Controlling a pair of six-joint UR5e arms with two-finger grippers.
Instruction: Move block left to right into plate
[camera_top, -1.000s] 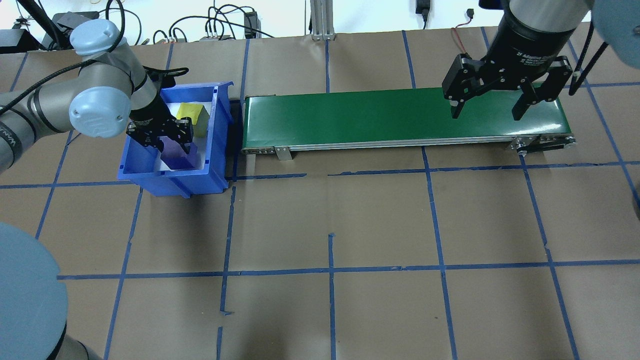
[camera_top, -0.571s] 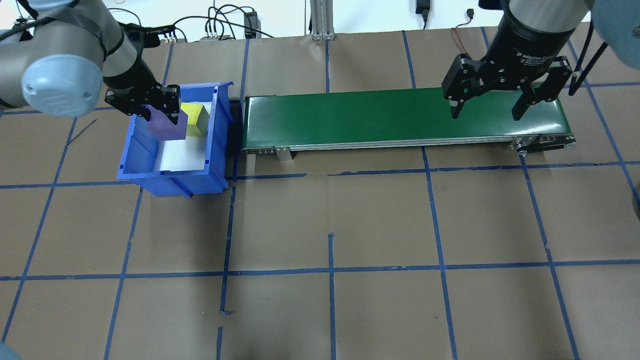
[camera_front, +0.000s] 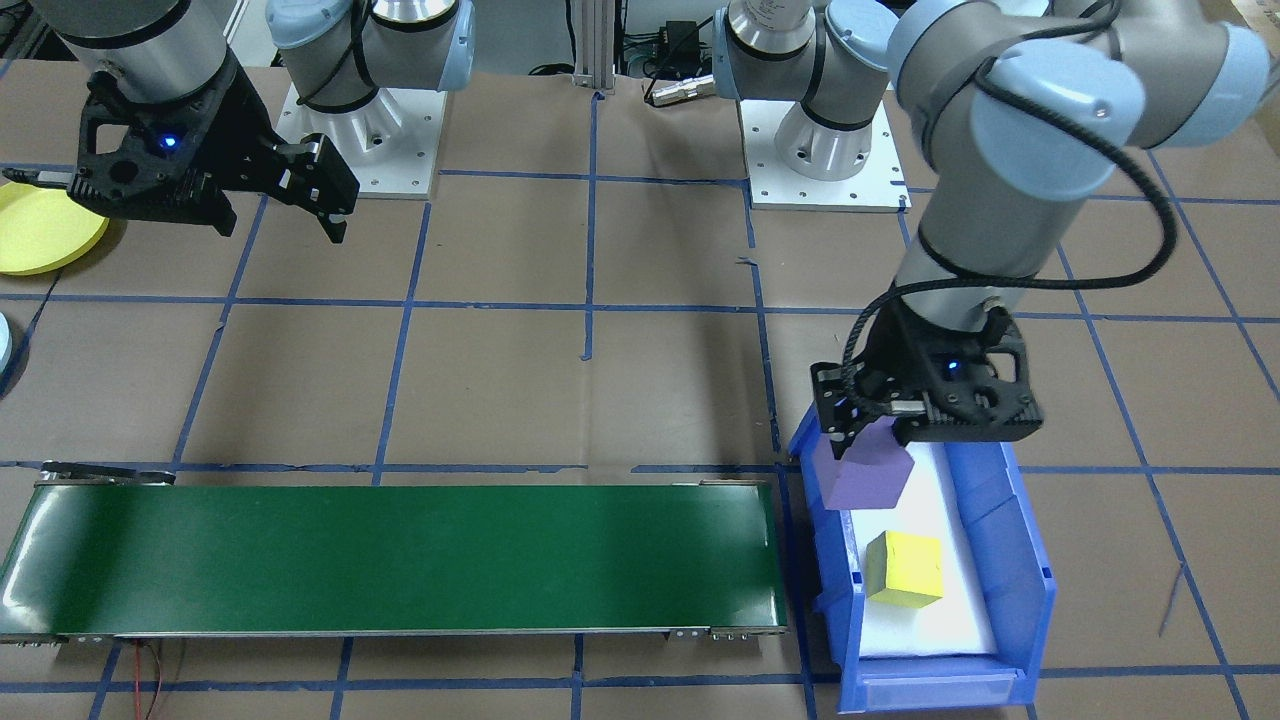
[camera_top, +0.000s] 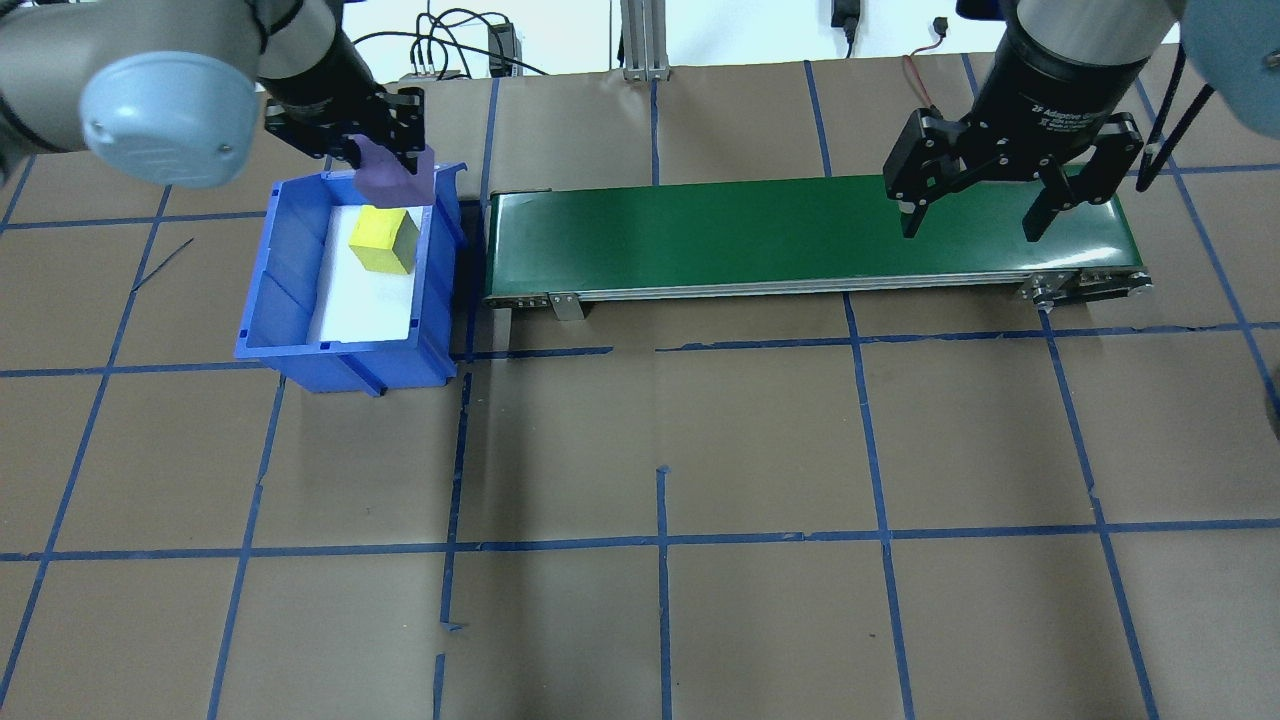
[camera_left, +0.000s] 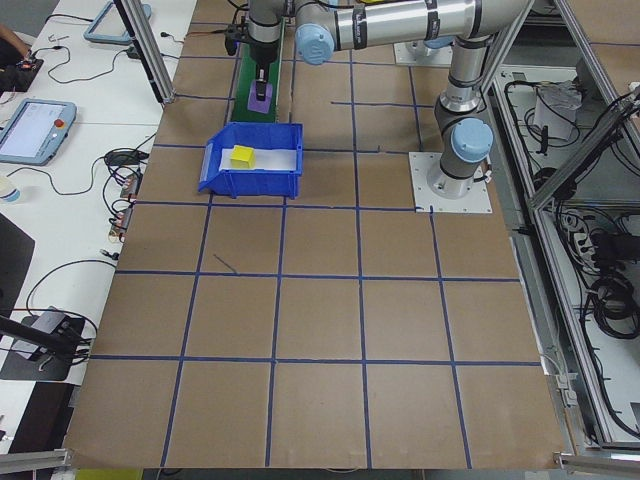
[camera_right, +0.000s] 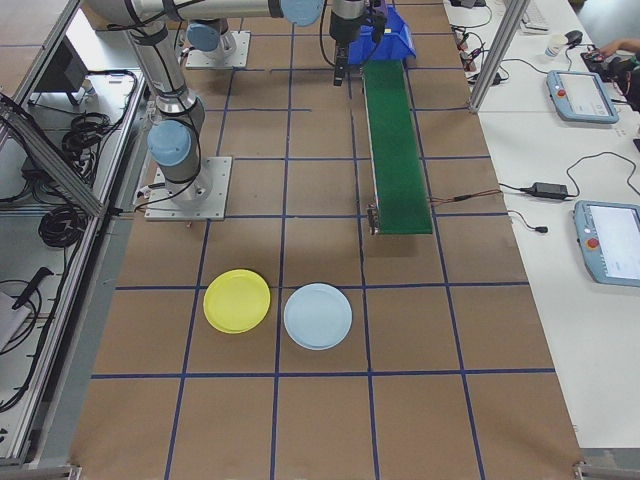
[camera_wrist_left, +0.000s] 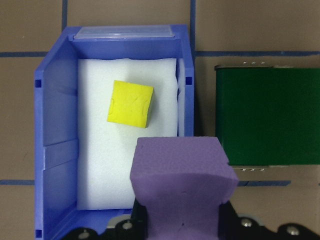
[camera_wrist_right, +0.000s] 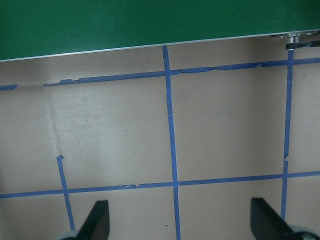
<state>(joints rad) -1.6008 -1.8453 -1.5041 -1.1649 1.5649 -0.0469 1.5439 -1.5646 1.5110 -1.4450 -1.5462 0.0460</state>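
Even, bright light from above fills every view, and shadows on the brown bench (camera_top: 640, 450) are soft and short. The green conveyor belt (camera_top: 800, 235) carries a mild sheen toward its right end. The purple block (camera_wrist_left: 180, 190) looks slightly soft in the left wrist view. Elsewhere focus is sharp.

Silver-grey arms with pale blue joint caps, black cables, black grippers lit by blue LEDs.
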